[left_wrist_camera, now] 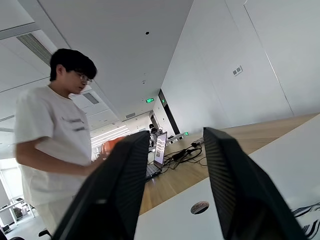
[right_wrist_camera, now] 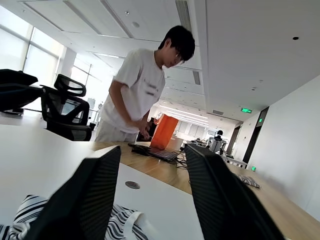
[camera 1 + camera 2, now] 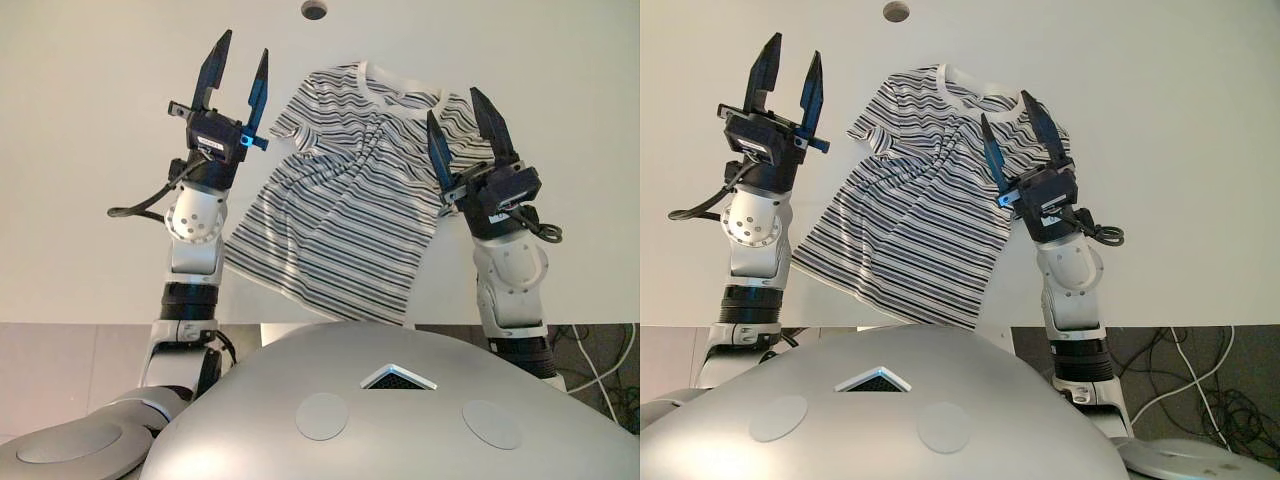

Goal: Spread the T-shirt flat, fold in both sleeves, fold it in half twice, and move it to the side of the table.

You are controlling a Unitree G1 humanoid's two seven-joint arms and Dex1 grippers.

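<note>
T-shirt (image 3: 345,215) on table (image 3: 90,60), collar (image 3: 402,96) pointing away, long axis slanting near-left

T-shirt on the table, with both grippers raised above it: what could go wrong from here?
1. The T-shirt lies slanted and creased, and the sleeve nearest the left gripper is bunched. Folding before flattening would likely set the creases.
2. Its hem comes close to the near edge of the table, so a pull toward the robot might drag it off.
3. The open right gripper hangs over the other shoulder, and a pinch there may catch both layers.
</note>
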